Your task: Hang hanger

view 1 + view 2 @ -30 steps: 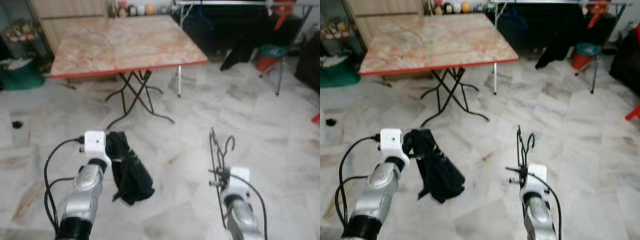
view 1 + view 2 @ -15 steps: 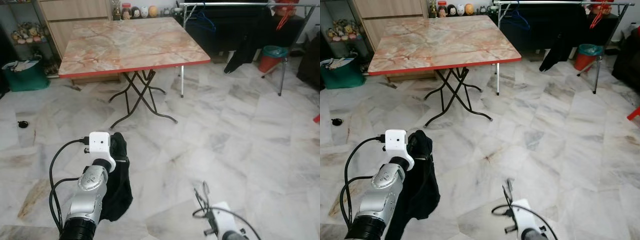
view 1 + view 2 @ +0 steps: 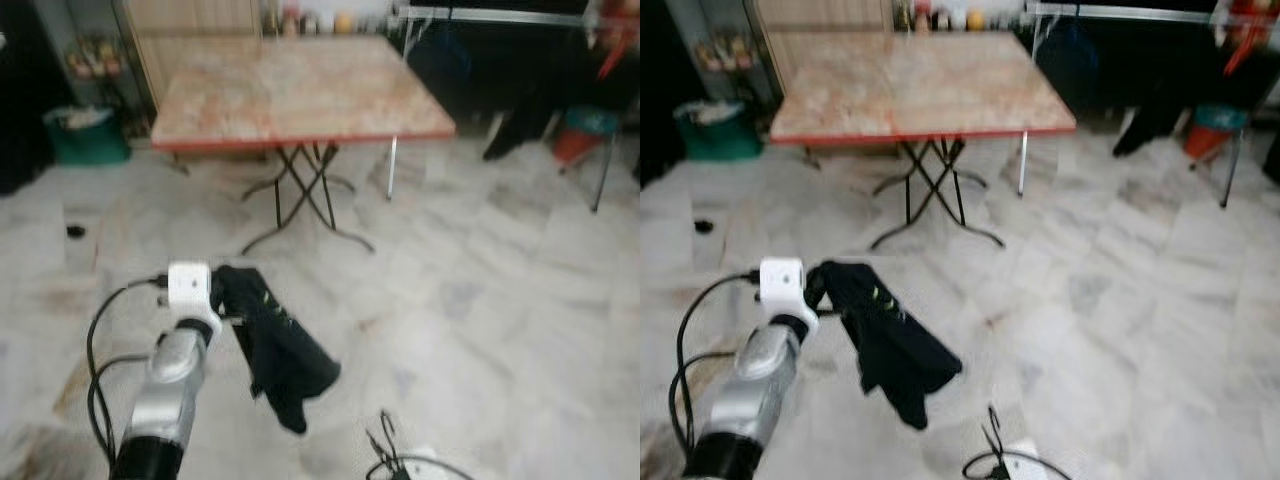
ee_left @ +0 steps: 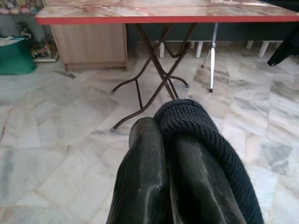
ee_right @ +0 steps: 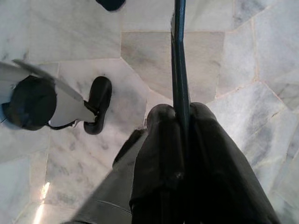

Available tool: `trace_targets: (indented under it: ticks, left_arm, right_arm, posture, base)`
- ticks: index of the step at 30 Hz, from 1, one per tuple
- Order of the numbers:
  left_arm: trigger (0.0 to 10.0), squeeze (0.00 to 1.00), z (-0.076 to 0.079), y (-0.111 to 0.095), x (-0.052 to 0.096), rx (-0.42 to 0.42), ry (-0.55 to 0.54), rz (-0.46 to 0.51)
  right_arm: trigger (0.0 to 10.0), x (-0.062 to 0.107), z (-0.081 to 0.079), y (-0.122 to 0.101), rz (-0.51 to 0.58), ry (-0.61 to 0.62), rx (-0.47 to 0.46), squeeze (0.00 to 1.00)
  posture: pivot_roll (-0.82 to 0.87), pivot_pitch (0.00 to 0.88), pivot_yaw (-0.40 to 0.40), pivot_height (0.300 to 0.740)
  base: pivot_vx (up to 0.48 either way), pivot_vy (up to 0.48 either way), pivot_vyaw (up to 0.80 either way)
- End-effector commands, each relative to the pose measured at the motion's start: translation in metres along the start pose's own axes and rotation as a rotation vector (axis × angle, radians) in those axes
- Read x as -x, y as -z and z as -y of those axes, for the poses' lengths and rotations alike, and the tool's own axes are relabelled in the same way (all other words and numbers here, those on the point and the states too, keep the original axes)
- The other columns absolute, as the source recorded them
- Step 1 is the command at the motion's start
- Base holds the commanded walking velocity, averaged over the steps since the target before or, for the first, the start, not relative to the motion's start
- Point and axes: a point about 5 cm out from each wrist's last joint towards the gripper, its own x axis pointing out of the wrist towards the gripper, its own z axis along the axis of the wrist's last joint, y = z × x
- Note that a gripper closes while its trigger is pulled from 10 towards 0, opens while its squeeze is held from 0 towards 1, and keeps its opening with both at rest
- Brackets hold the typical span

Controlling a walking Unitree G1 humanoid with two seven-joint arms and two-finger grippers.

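Both head views are smeared with motion blur, edges soft all over, lit by even indoor daylight. The wrist views are sharper. The marble floor shines faintly, with a small bright glint in the right wrist view.

Floor's all grey-white marble tile, and there's a folding table with a pinkish marble-look top, red edging and crossed dark legs standing on it toward the far side. Off past the table's left edge a green bin sits on the tiles, and there's a small dark thing lying on the floor a bit nearer, too blurry to tell what it is. Over at the far right an orange-red bucket stands on the floor too.
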Motion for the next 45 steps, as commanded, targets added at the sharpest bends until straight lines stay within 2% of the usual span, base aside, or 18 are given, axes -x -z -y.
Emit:
trace_targets:
  ticks: [1, 6, 10, 14, 21, 45]
  left_arm:
    - [10.0, 0.0, 0.006, -0.008, -0.003, -0.022, 0.023, 0.036]
    - [10.0, 0.0, 0.008, -0.007, -0.003, -0.024, 0.034, 0.032]
    - [10.0, 0.0, 0.008, -0.007, -0.003, -0.025, 0.035, 0.032]
    - [10.0, 0.0, 0.007, -0.007, -0.003, -0.027, 0.032, 0.031]
    - [10.0, 0.0, 0.007, -0.007, -0.004, -0.027, 0.034, 0.03]
    - [10.0, 0.0, 0.008, -0.009, -0.004, -0.019, 0.021, 0.039]
  right_arm:
    - [10.0, 0.001, -0.003, 0.01, -0.036, -0.001, -0.032, 0.0]
    - [10.0, 0.001, 0.003, 0.005, -0.033, 0.043, -0.012, 0.0]
    - [10.0, 0.001, 0.009, 0.003, -0.033, 0.087, -0.068, 0.0]
    - [10.0, 0.0, 0.01, -0.001, -0.025, 0.092, -0.06, 0.0]
    - [10.0, -0.001, 0.014, -0.006, -0.015, 0.133, -0.141, 0.0]
    - [10.0, 0.0, 0.014, -0.003, -0.013, 0.116, -0.149, 0.0]
  posture:
    - [0.01, 0.0, 0.014, 0.74]
    - [0.01, 0.0, 0.013, 0.74]
    - [0.01, 0.0, 0.013, 0.74]
    - [0.01, 0.0, 0.012, 0.74]
    - [0.01, 0.0, 0.014, 0.74]
    - [0.0, 0.0, 0.009, 0.74]
  base:
    - [0.356, 0.0, 0.0]
    - [0.361, 0.0, 0.0]
    - [0.36, 0.0, 0.0]
    - [0.361, 0.0, 0.0]
    - [0.36, 0.0, 0.0]
    - [0.361, 0.0, 0.0]
